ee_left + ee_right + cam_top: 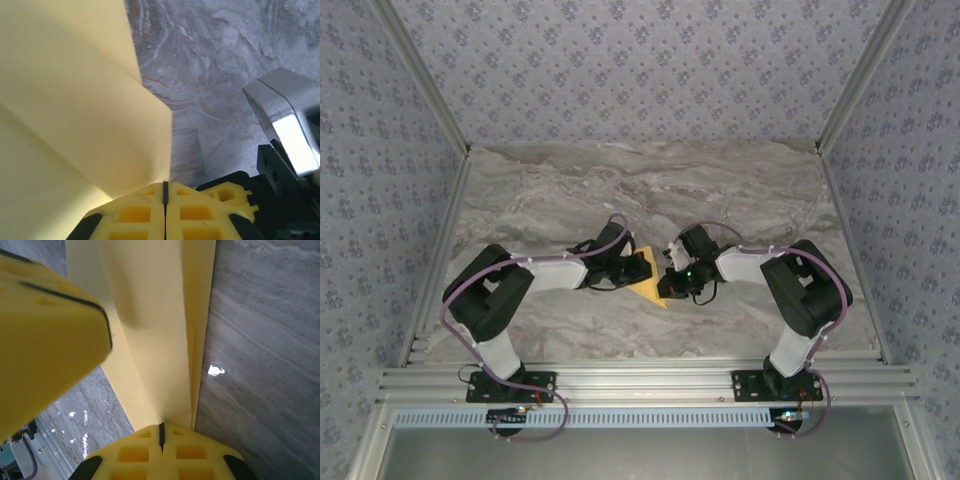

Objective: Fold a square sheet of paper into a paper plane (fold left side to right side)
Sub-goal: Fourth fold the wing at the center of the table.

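The square sheet of paper (651, 289) is mustard yellow and folded into a creased shape, with one corner pointing toward the near edge. It sits mid-table between both grippers. My left gripper (641, 268) is shut on nothing, just over the paper. In the left wrist view the paper (75, 100) lies beyond the closed fingertips (165, 187) and its edge runs toward their seam. My right gripper (668, 282) is shut on the right side. In the right wrist view a long crease of the paper (160, 330) leads down into the closed jaws (161, 429). The left gripper's yellow finger (45, 335) looms at upper left.
The grey marble table (720, 190) stretches open behind and to both sides of the grippers. Aluminium rails (640, 380) line the near edge and run up the sides. Patterned walls enclose the cell. The right arm's silver wrist body (287, 130) is close on the right in the left wrist view.
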{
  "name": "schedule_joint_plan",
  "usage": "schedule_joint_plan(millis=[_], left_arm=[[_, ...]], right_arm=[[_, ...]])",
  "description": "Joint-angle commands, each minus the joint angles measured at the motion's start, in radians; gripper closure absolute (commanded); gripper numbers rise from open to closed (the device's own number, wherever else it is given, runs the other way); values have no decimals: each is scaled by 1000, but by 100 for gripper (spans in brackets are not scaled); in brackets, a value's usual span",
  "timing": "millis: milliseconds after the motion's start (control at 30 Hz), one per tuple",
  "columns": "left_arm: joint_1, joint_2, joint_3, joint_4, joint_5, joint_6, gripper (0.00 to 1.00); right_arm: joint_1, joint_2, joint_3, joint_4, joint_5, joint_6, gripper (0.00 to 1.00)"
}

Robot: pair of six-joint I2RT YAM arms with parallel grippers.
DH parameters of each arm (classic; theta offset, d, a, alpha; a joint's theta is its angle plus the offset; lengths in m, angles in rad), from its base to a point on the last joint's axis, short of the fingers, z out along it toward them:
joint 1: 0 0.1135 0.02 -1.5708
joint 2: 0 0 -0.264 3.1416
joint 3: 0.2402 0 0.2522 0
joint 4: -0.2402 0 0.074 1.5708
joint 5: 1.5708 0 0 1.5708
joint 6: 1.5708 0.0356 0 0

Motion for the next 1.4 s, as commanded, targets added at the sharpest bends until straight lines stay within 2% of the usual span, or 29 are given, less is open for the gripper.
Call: schedule_joint_plan(millis=[0,333,533,700,967,1367], left_arm=[[-11,41,-4,76,39,-15,97],[-16,103,-42,146,36,-23,100],[-14,136,-56,123,-17,-6,100],[-9,136,-45,42,-82,47,100],[57,104,-21,-30,-126,128,100],[174,134,65,-41,-71,238,100]], right_arm=[[-3,58,-35,-118,123,-18,100],[1,69,-25,-138,132,-25,100],[7,71,-10,-193,169,-42,100],[9,74,-10,-216,185,-49,100],[14,78,-12,-233,196,-54,100],[22,72,-22,-228,178,-52,100]])
